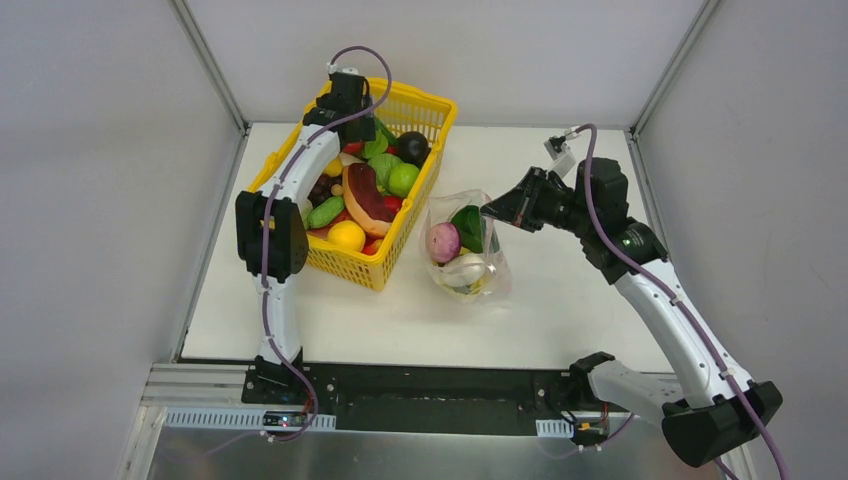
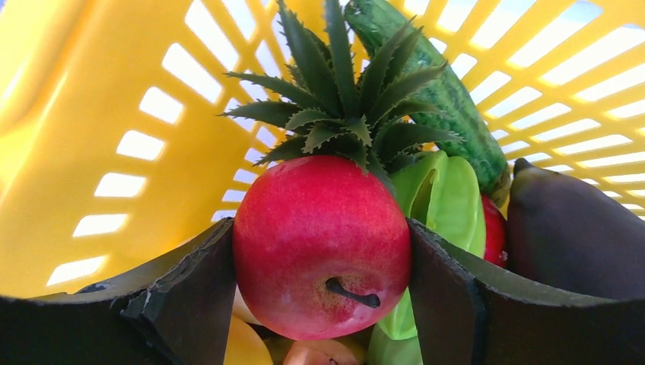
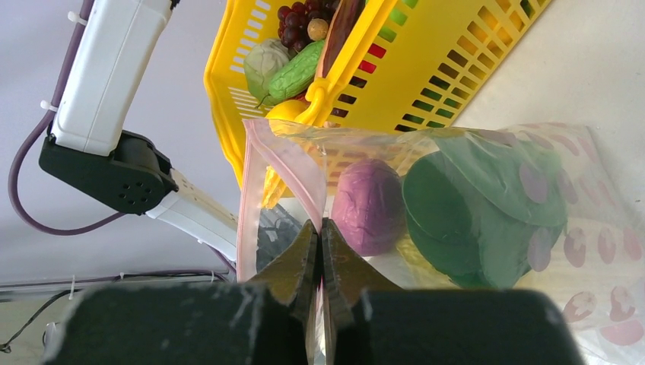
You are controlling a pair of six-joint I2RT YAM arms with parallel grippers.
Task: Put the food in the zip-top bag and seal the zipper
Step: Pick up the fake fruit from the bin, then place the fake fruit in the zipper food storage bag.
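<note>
The left gripper [image 2: 321,247] was down inside the yellow basket [image 1: 425,105], at the far end of it in the top view, and it was clenched on a red apple [image 2: 316,217]: the apple sat square between the two black fingers [image 2: 190,296], its sides meeting both pads (stem end turned toward the camera). A pineapple top [image 2: 342,99] rose at twelve o'clock from the apple, a cucumber [image 2: 449,91] lay at one o'clock, and a dark eggplant [image 2: 578,236] lay at three o'clock. The clear bag [image 1: 485,275] stood on the table [image 1: 560,320], just beside the basket at its four o'clock. The right gripper [image 1: 497,210] was at the bag's one o'clock corner, pinched tight on the film there. In the right wrist view the pink zipper [image 3: 247,198] ran just to the ten o'clock side of the closed fingertips. A purple vegetable [image 1: 442,241] and a green leaf [image 1: 468,228] lay inside the bag.
</note>
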